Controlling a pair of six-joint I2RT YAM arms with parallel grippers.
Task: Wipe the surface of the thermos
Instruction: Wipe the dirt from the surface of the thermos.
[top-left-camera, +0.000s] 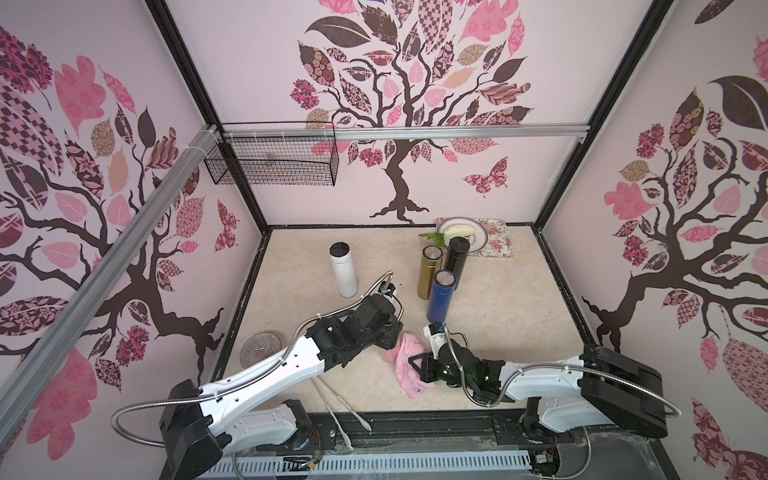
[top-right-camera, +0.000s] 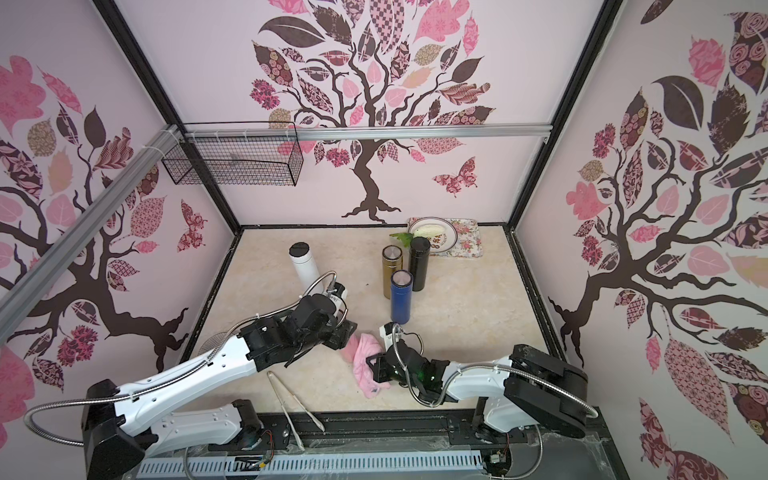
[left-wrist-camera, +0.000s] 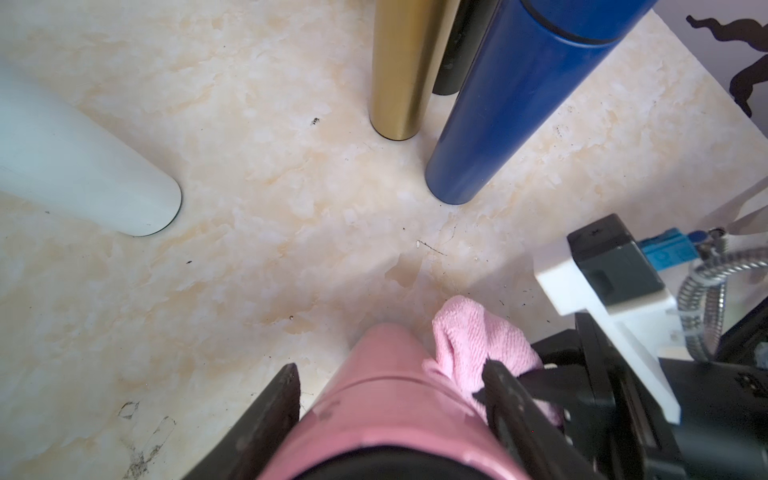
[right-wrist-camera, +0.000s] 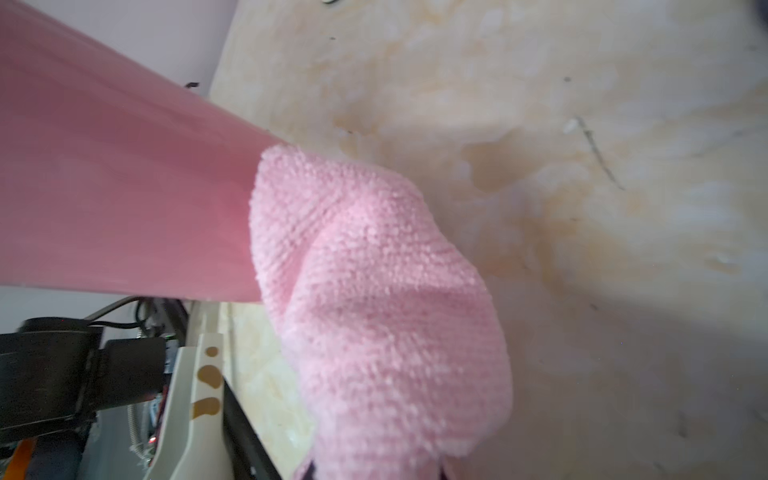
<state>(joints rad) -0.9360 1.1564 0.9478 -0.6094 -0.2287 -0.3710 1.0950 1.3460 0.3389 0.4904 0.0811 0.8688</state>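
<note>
The pink thermos (left-wrist-camera: 386, 399) is at the front middle of the table (top-left-camera: 498, 324), between the two arms; in both top views the left arm covers almost all of it. The left gripper (left-wrist-camera: 390, 370) is clamped on the thermos, with one black finger (left-wrist-camera: 270, 415) on each side of the body; the free end of the thermos points down to the table, but I cannot tell if it touches it.

The pink cloth (right-wrist-camera: 374, 291) is pressed on the side of the thermos, near this free end, and wraps a little around it. The right gripper (top-left-camera: 417, 366) pinches the cloth with its jaws closed; in a top view the rest of the cloth (top-right-camera: 365, 361) hangs down to the table in folds.

Farther back, well apart, three thermoses stand upright and close together: the blue thermos (top-left-camera: 441, 297) in front, the gold thermos (top-left-camera: 428, 272) behind it, the black thermos (top-left-camera: 455, 257) beside the gold one. The white thermos (top-left-camera: 344, 270) stands alone, more to the left.

At the back edge a plate (top-left-camera: 478, 245) lies on a floral tray (top-left-camera: 498, 245); metal tongs (top-left-camera: 345, 409) lie at the front edge; a ribbed glass dish (top-left-camera: 262, 347) is under the left arm; a wire basket (top-left-camera: 274, 162) hangs on the wall rail.
</note>
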